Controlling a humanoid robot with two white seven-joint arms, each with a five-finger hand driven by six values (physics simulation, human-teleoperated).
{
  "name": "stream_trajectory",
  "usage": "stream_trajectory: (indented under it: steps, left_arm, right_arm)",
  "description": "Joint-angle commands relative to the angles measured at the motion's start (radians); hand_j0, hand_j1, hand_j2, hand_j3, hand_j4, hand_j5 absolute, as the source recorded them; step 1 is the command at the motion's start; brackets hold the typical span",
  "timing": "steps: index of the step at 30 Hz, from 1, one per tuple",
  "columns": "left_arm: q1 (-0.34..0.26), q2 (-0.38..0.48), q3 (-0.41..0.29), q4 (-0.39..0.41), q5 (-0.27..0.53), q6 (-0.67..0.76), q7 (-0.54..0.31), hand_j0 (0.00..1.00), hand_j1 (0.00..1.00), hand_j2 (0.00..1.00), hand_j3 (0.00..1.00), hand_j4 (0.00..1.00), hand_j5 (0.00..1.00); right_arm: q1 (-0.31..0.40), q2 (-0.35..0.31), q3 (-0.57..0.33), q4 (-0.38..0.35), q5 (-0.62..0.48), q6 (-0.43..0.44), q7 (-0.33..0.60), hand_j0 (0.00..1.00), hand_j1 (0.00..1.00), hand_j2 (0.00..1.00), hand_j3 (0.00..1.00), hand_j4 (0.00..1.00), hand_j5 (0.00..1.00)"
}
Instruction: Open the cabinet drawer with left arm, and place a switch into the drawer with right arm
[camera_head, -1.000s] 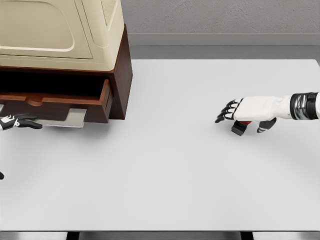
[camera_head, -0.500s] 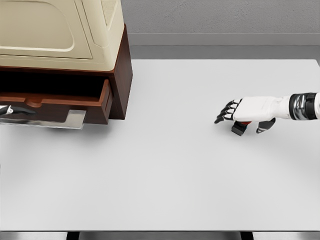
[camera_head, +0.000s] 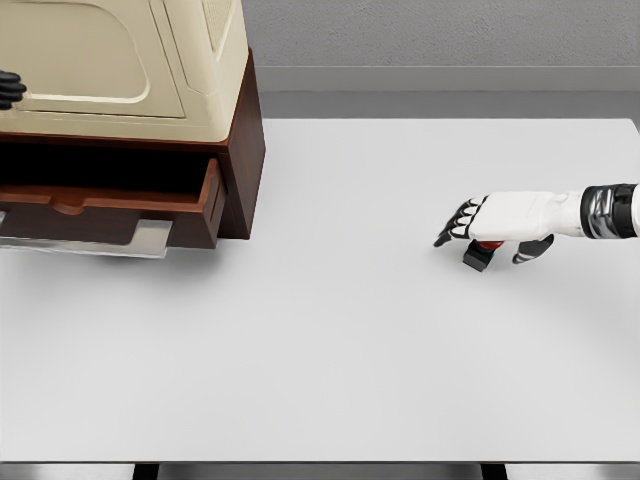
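A small dark switch (camera_head: 478, 257) with a red patch lies on the white worktop (camera_head: 330, 330) at the right, mostly hidden under the right hand (camera_head: 497, 226); its long axis cannot be told. The fingers are bent down on its left, the thumb on its right, not visibly gripping. The wooden cabinet drawer (camera_head: 110, 212) stands pulled out.

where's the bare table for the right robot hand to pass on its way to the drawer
Bare table runs from the right robot hand over the switch to the open drawer. It is crowded only at the cabinet, far left.
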Motion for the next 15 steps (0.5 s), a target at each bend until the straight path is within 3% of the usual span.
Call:
stream_trajectory:
  steps: [1, 10, 13, 15]
  left_arm:
    - [0.0, -0.005, 0.046, -0.001, 0.014, 0.06, 0.0, 1.0, 1.0, 1.0, 1.0, 1.0, 1.0]
    - [0.0, -0.013, 0.046, -0.003, 0.014, 0.059, 0.0, 1.0, 1.0, 1.0, 1.0, 1.0, 1.0]
    - [0.0, -0.013, 0.046, -0.006, 0.014, 0.059, 0.0, 1.0, 1.0, 1.0, 1.0, 1.0, 1.0]
    - [0.0, -0.013, 0.046, -0.007, 0.016, 0.059, 0.0, 1.0, 1.0, 1.0, 1.0, 1.0, 1.0]
  right_arm:
    - [0.0, -0.001, -0.001, 0.0, -0.004, 0.002, 0.0, 0.81, 0.81, 0.81, 0.81, 0.81, 0.81]
    - [0.003, -0.003, 0.001, 0.0, -0.004, 0.002, 0.0, 0.81, 0.81, 0.81, 0.81, 0.81, 0.81]
    - [0.002, -0.001, -0.001, 0.0, -0.006, 0.002, 0.0, 0.73, 0.73, 0.73, 0.73, 0.73, 0.73]
    - [0.002, -0.001, -0.002, 0.0, -0.006, 0.002, 0.0, 0.73, 0.73, 0.73, 0.73, 0.73, 0.73]
